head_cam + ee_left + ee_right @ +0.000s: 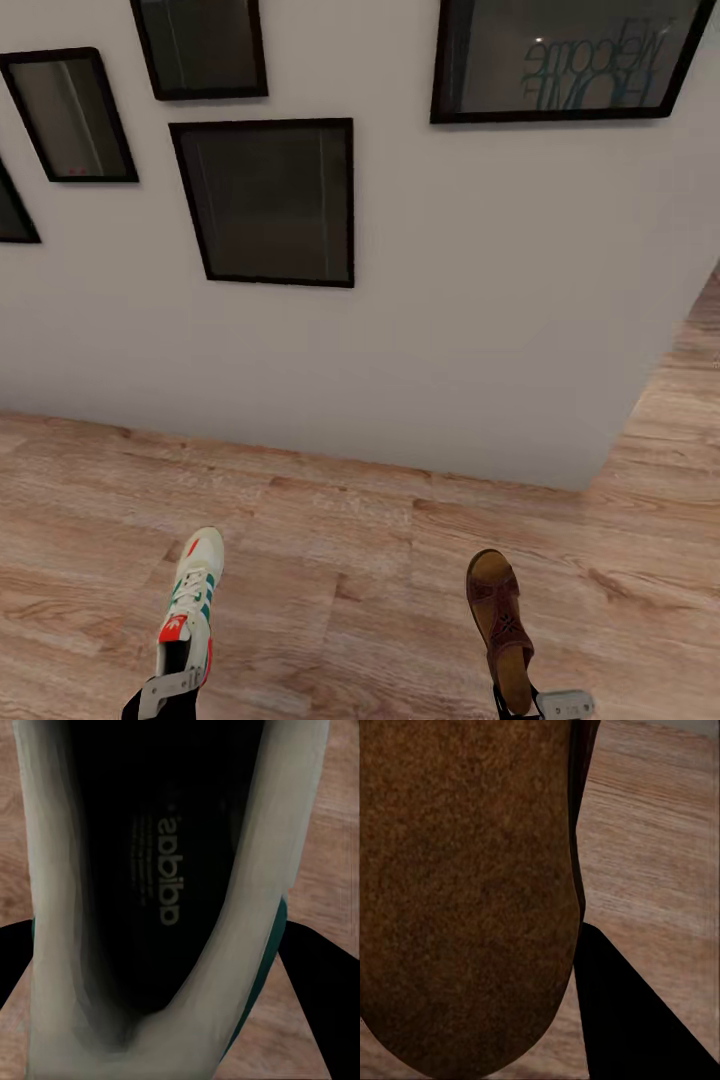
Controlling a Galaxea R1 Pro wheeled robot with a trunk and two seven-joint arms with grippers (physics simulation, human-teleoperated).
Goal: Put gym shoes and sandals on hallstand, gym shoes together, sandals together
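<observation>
One gym shoe (192,600), white with green stripes and a red-orange heel patch, is held above the corridor floor (350,560), toe pointing away from me. My left gripper (172,682) is shut on its heel. The left wrist view looks into the shoe's dark inside (161,870), with a black finger (322,997) beside its wall. One brown sandal (497,610) is held by its heel in my shut right gripper (525,705). Its tan insole (465,892) lies close to the right wrist camera, next to a dark finger (622,1012). The hallstand, the other shoe and the other sandal are out of view.
A plain white wall (450,330) stands close ahead, hung with several black-framed pictures (268,200). Its corner ends at the right, where the wood floor (680,400) runs on past it.
</observation>
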